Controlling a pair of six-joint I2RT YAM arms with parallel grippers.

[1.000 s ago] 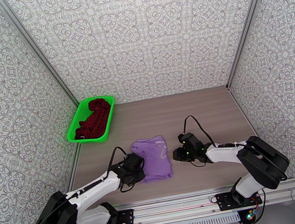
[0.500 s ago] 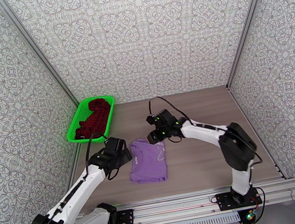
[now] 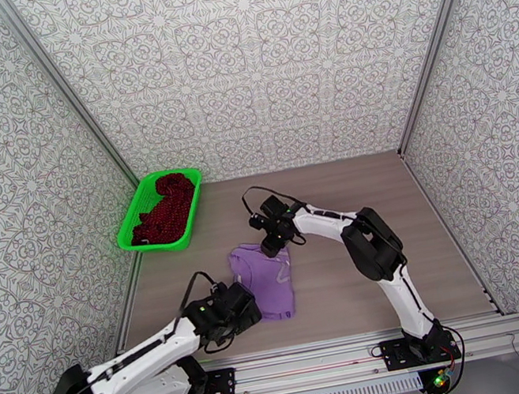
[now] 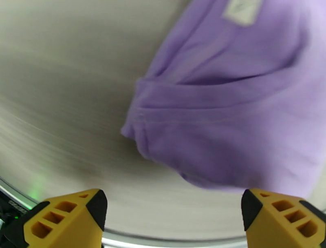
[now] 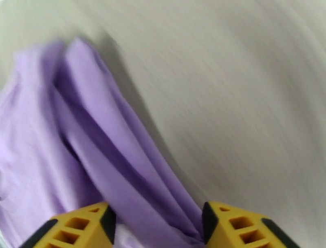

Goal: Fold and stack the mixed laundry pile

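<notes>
top external: the lavender t-shirt [image 3: 269, 284] lies folded small on the near middle of the tabletop [image 3: 357, 297], close to the near edge and well apart from both side walls. the left pincer [image 3: 256, 312] sits low at its near left corner. the right pincer [image 3: 270, 246] is down at its far edge. bare tabletop runs wide to the right and back toward the rear wall. the dark red patterned garment [image 3: 167, 207] lies heaped in the green basket [image 3: 157, 246], which is tucked into the far left corner, well apart from the t-shirt. both sets of jaws are too small to read from up here.

left wrist: the left pincer [image 4: 173, 212] stands wide open, with its yellow fingertips [image 4: 69, 220] far apart and nothing between them but bare tabletop [image 4: 61, 81]. the t-shirt's [image 4: 228, 114] hemmed corner lies just beyond the tips. a white label [image 4: 242, 10] shows near the top of the cloth.

right wrist: this view is blurred. a long fold of the t-shirt [image 5: 81, 142] runs down into the gap of the right pincer [image 5: 157, 224], whose fingertips [image 5: 73, 226] stand partly apart. the fold seems to sit between them, but i cannot tell whether they press it. bare tabletop [image 5: 244, 102] spreads to the right of the cloth's edge.
</notes>
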